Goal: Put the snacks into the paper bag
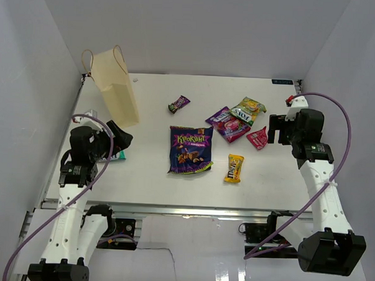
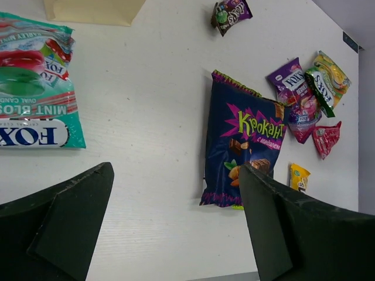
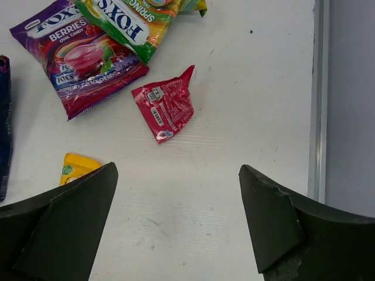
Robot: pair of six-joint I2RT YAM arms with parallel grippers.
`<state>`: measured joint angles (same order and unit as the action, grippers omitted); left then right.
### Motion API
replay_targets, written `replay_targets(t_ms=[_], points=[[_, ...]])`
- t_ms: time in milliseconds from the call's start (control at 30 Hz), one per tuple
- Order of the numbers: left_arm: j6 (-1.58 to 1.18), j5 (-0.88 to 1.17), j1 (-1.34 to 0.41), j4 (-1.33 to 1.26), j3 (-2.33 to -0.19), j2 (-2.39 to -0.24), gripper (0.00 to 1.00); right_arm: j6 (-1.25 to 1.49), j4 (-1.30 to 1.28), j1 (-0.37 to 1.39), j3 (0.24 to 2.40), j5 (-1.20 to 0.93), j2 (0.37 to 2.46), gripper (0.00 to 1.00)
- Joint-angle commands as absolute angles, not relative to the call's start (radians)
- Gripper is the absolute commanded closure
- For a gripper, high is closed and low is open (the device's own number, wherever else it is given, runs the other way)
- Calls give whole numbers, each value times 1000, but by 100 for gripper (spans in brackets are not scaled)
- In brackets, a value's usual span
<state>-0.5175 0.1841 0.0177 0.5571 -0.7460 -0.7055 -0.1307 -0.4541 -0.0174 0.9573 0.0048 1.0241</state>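
The paper bag (image 1: 115,87) stands upright in the upper left of the overhead view. It is tall, narrow and cream-beige, with two thin loop handles rising from its open mouth, and it is far bigger than any packet. The snacks all lie flat on the white bench (image 1: 148,176), outside the bag. The large purple packet (image 1: 191,150), glossy with yellow lettering and pictures of nuts and chocolate, sits near the centre. A small yellow packet (image 1: 235,168) lies just to its right. Higher up and to the right, a purple-pink packet (image 1: 227,124) and a green-yellow packet (image 1: 248,109) overlap, both printed with the word FOX'S. A crumpled red-pink packet (image 1: 257,138) lies just below them. A small dark purple packet (image 1: 178,103) lies alone above the large one, toward the top centre. The teal packet (image 2: 35,88), marked with mint lettering and red and green bands, fills the upper left of the left wrist view. In the overhead view only a sliver of it shows beside the left arm. The left end effector (image 2: 176,170) is released, its dark fingers spread wide over bare bench between the teal packet and the large purple one, gripping nothing. The right end effector (image 3: 177,170) is likewise spread apart and empty, hanging over the bench with the red-pink packet just above the gap between its fingers in its wrist view.
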Motion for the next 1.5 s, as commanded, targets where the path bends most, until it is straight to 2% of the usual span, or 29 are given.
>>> replay_targets(t_ms=[0,67,133,167,200,267,467,600,867,1033,1133,1233,1267,1367,1400,1467], points=[[-558,291,17,531,-741,-732,2,-159,-434,-17,971,-66,999,10],[-604,391,17,470,-701,-741,2,-237,-446,-15,979,-106,1002,10],[-658,504,-26,355,-660,-744,2,-348,-457,-11,974,-236,1006,10],[-701,511,-56,327,-640,-747,2,-444,-524,-2,977,-411,1021,10],[-710,494,-81,299,-621,-764,2,-656,-593,-2,989,-481,1035,10],[-722,444,-171,295,-617,-791,2,-762,-728,-2,1026,-567,1075,10],[-822,174,-434,288,-664,-1021,4,-710,-739,-15,1034,-710,1147,10],[-842,17,-492,333,-770,-1242,5,-700,-738,-34,1029,-784,1175,10],[-741,46,-514,284,-1037,-1656,5,-695,-739,-44,1037,-804,1215,10],[-689,75,-515,270,-1068,-1749,4,-698,-739,-55,1012,-810,1201,10],[-675,173,-515,180,-1036,-1773,4,-703,-739,-63,1002,-815,1204,10],[-689,311,-515,63,-976,-1778,14,-704,-738,-66,1002,-821,1213,10],[-698,336,-515,46,-954,-1782,25,-703,-738,-67,1002,-824,1219,10],[-703,391,-515,8,-927,-1801,42,-703,-738,-69,1006,-834,1233,10],[-704,397,-515,8,-920,-1804,52,-703,-738,-69,1008,-839,1236,10],[-703,397,-515,-26,-911,-1796,62,-703,-738,-69,1014,-842,1246,10]])
